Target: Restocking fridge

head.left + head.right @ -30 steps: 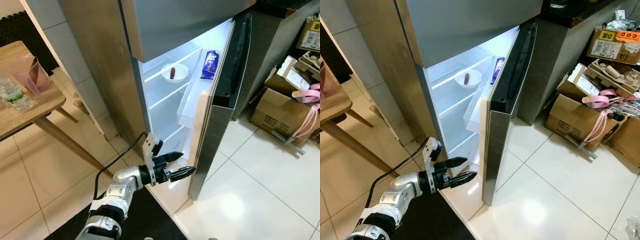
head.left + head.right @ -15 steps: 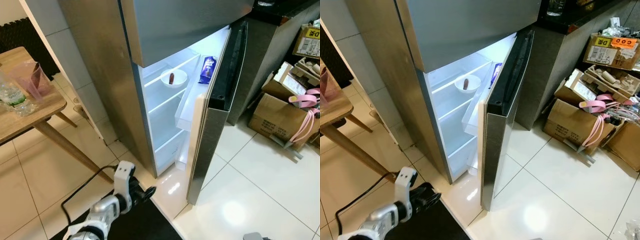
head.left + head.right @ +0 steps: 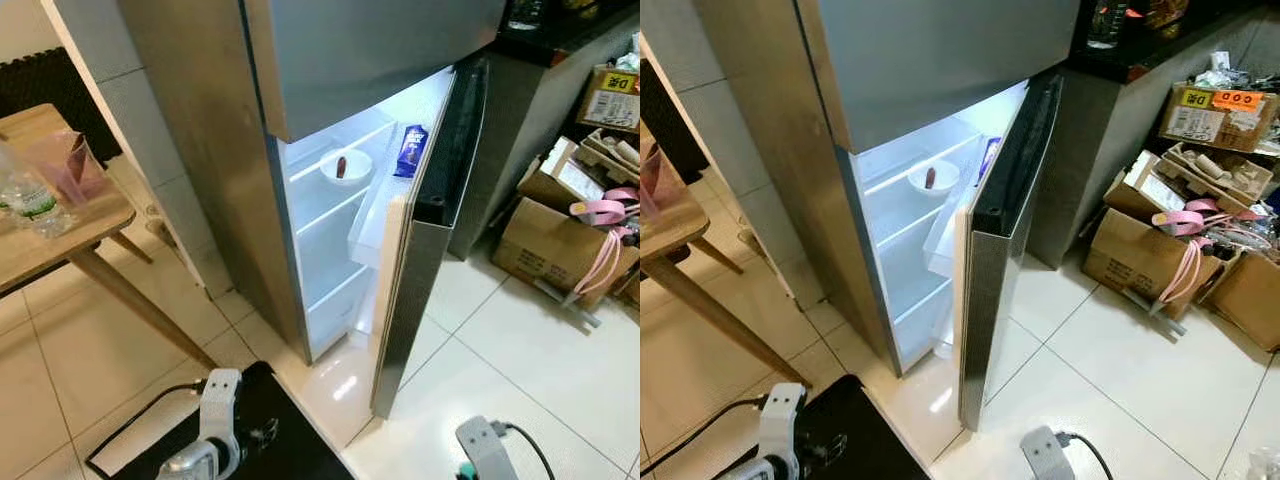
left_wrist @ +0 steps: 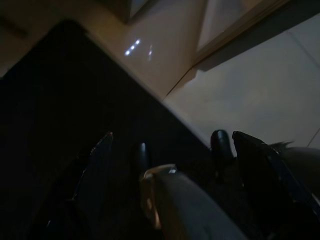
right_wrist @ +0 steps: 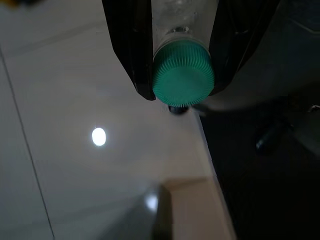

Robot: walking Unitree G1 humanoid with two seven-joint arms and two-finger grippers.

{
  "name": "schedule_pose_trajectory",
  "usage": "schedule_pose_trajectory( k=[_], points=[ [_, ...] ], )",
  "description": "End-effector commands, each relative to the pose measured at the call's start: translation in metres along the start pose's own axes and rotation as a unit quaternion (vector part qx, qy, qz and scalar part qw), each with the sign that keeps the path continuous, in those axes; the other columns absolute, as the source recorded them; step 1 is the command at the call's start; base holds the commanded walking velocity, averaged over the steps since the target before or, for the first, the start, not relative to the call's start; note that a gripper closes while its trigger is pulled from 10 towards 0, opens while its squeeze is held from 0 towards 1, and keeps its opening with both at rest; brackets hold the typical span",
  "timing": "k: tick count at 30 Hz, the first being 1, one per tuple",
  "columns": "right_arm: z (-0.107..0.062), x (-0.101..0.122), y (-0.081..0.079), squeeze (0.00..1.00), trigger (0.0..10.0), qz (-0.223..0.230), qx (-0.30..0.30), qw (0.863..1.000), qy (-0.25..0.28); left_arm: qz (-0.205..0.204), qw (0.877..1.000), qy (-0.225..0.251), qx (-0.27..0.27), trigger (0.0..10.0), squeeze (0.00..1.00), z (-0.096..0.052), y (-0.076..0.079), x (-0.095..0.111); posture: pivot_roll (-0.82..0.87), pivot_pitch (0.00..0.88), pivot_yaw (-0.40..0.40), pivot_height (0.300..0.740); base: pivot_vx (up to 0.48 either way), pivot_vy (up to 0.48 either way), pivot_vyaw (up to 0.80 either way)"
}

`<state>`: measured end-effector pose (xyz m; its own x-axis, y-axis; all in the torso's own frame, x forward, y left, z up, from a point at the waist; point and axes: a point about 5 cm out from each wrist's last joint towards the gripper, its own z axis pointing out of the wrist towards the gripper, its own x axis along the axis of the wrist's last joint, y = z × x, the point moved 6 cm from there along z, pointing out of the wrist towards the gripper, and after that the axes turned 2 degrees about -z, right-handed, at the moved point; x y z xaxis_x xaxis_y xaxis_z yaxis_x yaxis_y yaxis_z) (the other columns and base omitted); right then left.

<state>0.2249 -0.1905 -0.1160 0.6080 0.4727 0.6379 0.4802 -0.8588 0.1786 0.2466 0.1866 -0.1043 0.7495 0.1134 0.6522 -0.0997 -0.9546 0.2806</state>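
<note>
Two changes to log against a second ago. Finds the left gripper (image 4: 172,145), then stretched out open-fingered at the foot of the fridge door (image 3: 410,290), now drawn back low over the black mat (image 3: 290,440), jaws apart and holding nothing. Finds the right arm (image 3: 485,450) newly risen at the lower edge of the head view, over the white floor tiles just in front of the door. Reads this as the door-opening step finished and the loading step about to begin. Confirms the fridge (image 3: 200,150) lit, with the door swung wide enough for access. Sees a white bowl (image 3: 345,167) on the upper shelf and a blue packet (image 3: 411,150) in the door rack beside it, with bare shelf space below. Locates the task's item, a clear bottle (image 5: 185,20) with a green cap (image 5: 183,72), in the right gripper (image 5: 181,92): jaws closed on the neck, one finger on either side, cap pointing up toward the wrist camera. Puts it well apart from the shelves and lower than all of them. Judges a lift and a forward reach past the door edge necessary before placing. Notes a tabletop (image 3: 60,240) on the robot's left carrying a second water bottle (image 3: 25,195) and a pink cup (image 3: 60,160), both untouched.
</note>
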Motion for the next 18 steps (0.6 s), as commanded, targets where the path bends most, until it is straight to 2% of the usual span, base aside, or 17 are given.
schedule_pose_trajectory(
  k=[1, 3, 5, 7, 8, 11, 12, 13, 14, 15, 17, 18],
  points=[
    [0.000, 0.001, -0.003, 0.00, 10.0, -0.015, 0.011, 1.000, 0.005, -0.003, 1.000, -0.019, 0.018, 10.0, 0.00, -0.006, -0.011, -0.012, -0.07, 0.084, 0.011, 0.740, 0.000, 0.000, 0.00],
    [0.002, 0.016, -0.014, 0.00, 10.0, -0.064, 0.061, 0.996, 0.029, -0.010, 0.999, -0.032, 0.037, 10.0, 0.00, -0.010, -0.018, -0.023, -0.07, 0.079, 0.010, 0.740, 0.000, 0.000, 0.00],
    [0.003, 0.035, -0.028, 0.00, 10.0, -0.085, 0.121, 0.987, 0.063, -0.014, 0.997, -0.046, 0.056, 10.0, 0.00, -0.015, -0.026, -0.033, -0.07, 0.077, 0.009, 0.740, 0.000, 0.000, 0.00],
    [0.002, 0.052, -0.038, 0.00, 10.0, -0.090, 0.164, 0.978, 0.093, -0.016, 0.996, -0.053, 0.066, 10.0, 0.00, -0.019, -0.031, -0.038, -0.07, 0.076, 0.009, 0.740, 0.000, 0.000, 0.00],
    [0.002, 0.052, -0.038, 0.00, 10.0, -0.090, 0.164, 0.978, 0.093, -0.016, 0.996, -0.053, 0.066, 10.0, 0.00, -0.019, -0.031, -0.038, -0.07, 0.076, 0.009, 0.740, 0.000, 0.000, 0.00],
    [0.000, 0.076, -0.050, 0.00, 10.0, -0.092, 0.208, 0.964, 0.136, -0.016, 0.996, -0.055, 0.070, 10.0, 0.00, -0.020, -0.034, -0.040, -0.07, 0.079, 0.007, 0.740, 0.000, 0.000, 0.00],
    [0.000, 0.076, -0.050, 0.00, 10.0, -0.092, 0.208, 0.964, 0.136, -0.016, 0.996, -0.055, 0.070, 10.0, 0.00, -0.020, -0.034, -0.040, -0.07, 0.079, 0.007, 0.740, 0.000, 0.000, 0.00],
    [-0.003, 0.104, -0.058, 0.00, 10.0, -0.088, 0.238, 0.950, 0.184, -0.017, 0.996, -0.055, 0.071, 10.0, 0.00, -0.020, -0.034, -0.040, -0.06, 0.082, 0.006, 0.740, 0.000, 0.000, 0.00],
    [-0.003, 0.104, -0.058, 0.00, 10.0, -0.088, 0.238, 0.950, 0.184, -0.017, 0.996, -0.055, 0.071, 10.0, 0.00, -0.020, -0.034, -0.040, -0.06, 0.082, 0.006, 0.740, 0.000, 0.000, 0.00],
    [-0.007, 0.124, -0.063, 0.00, 10.0, -0.082, 0.260, 0.937, 0.218, -0.018, 0.996, -0.054, 0.072, 10.0, 0.00, -0.020, -0.033, -0.039, -0.06, 0.083, 0.006, 0.740, 0.000, 0.000, 0.00],
    [-0.011, 0.140, -0.069, 0.00, 10.0, -0.088, 0.277, 0.925, 0.243, -0.018, 0.996, -0.053, 0.070, 10.0, 0.00, -0.019, -0.032, -0.039, -0.06, 0.084, 0.006, 0.740, 0.000, 0.000, 0.00],
    [-0.011, 0.140, -0.069, 0.00, 10.0, -0.088, 0.277, 0.925, 0.243, -0.018, 0.996, -0.053, 0.070, 10.0, 0.00, -0.019, -0.032, -0.039, -0.06, 0.084, 0.006, 0.740, 0.000, 0.000, 0.00]
  ],
)
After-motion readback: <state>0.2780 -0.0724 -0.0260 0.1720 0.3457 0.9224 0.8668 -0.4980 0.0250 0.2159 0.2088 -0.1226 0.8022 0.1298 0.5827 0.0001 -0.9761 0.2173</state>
